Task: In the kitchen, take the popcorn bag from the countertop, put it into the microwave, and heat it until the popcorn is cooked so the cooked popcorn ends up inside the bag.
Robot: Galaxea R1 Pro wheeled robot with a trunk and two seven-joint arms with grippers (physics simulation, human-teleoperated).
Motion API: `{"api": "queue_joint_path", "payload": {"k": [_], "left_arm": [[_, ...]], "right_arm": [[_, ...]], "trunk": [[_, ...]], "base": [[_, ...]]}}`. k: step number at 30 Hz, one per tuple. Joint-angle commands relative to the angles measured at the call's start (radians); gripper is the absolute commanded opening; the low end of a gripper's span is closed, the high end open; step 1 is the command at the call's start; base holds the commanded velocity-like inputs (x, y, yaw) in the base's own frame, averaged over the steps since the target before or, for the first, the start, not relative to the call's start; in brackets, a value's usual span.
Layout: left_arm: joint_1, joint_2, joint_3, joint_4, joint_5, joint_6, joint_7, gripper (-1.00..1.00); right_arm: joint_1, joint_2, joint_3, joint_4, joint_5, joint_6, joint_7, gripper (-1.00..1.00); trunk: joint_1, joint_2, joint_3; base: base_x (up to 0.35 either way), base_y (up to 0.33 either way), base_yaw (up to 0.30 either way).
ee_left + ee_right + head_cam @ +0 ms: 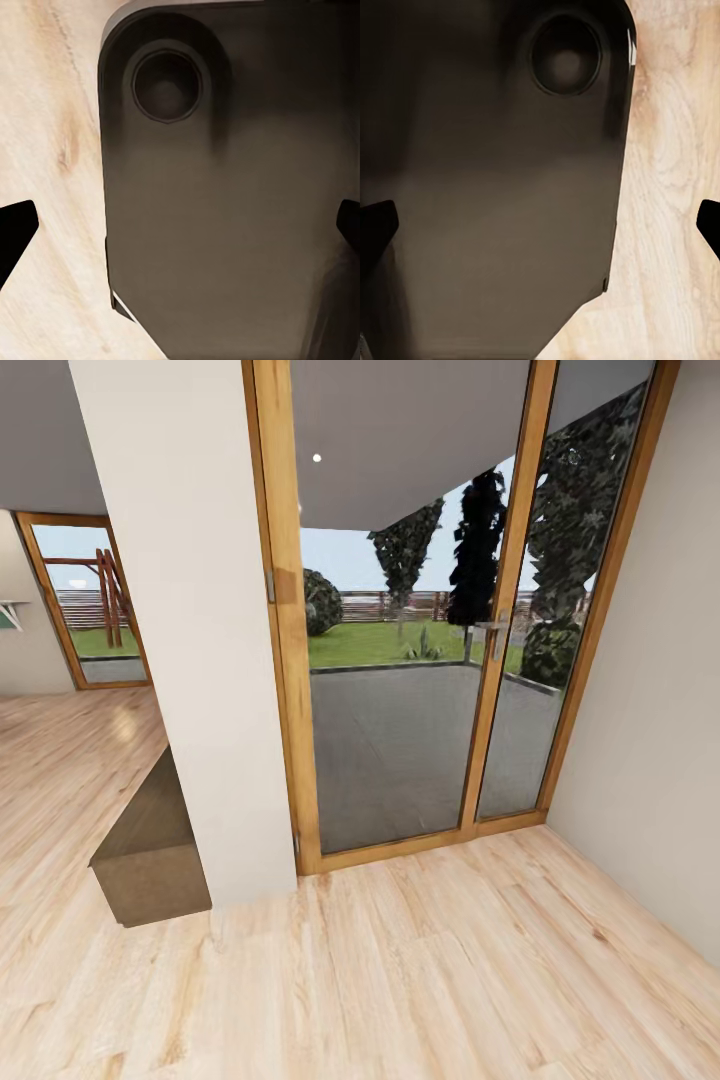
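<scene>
Glass door (400,660) cut off at twelve o'clock in the head view, top rail out of frame. Second door (85,605) at nine o'clock partly hidden behind the white pillar (190,630). Brown box (150,840) at eight o'clock half hidden by the same pillar, kind unclear. Green-and-white thing (8,615) at the nine o'clock edge cut off, too little to tell. Handle (493,635) on the glass door small and blurred.

Left wrist view: left gripper (180,229) fingertips clipped at both side edges; dark base (225,187) hiding most of the floor (45,112), running off frame.

Right wrist view: right gripper (540,225) fingertips likewise clipped; dark base (487,165) cut off by the edges.
</scene>
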Motion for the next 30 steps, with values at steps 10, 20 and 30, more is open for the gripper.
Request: {"api": "queue_joint_path", "payload": {"k": [10, 20, 30], "left_arm": [[0.0, 0.0, 0.001, 0.0, 0.001, -0.001, 0.0, 1.0], [0.0, 0.0, 0.001, -0.001, 0.001, -0.001, 0.0, 1.0], [0.0, 0.001, -0.001, -0.001, 0.002, -0.001, 0.0, 1.0]], "right_arm": [[0.0, 0.0, 0.002, 0.0, 0.002, -0.003, 0.0, 1.0], [0.0, 0.001, 0.005, 0.0, 0.002, -0.003, 0.006, 1.0], [0.0, 0.002, 0.004, 0.0, 0.002, -0.003, 0.0, 1.0]], "trunk": [[0.0, 0.0, -0.001], [0.0, 0.0, -0.001], [0.0, 0.0, -0.001]], "base": [[0.0, 0.0, 0.063], [0.0, 0.0, 0.096], [0.0, 0.0, 0.268]]}}
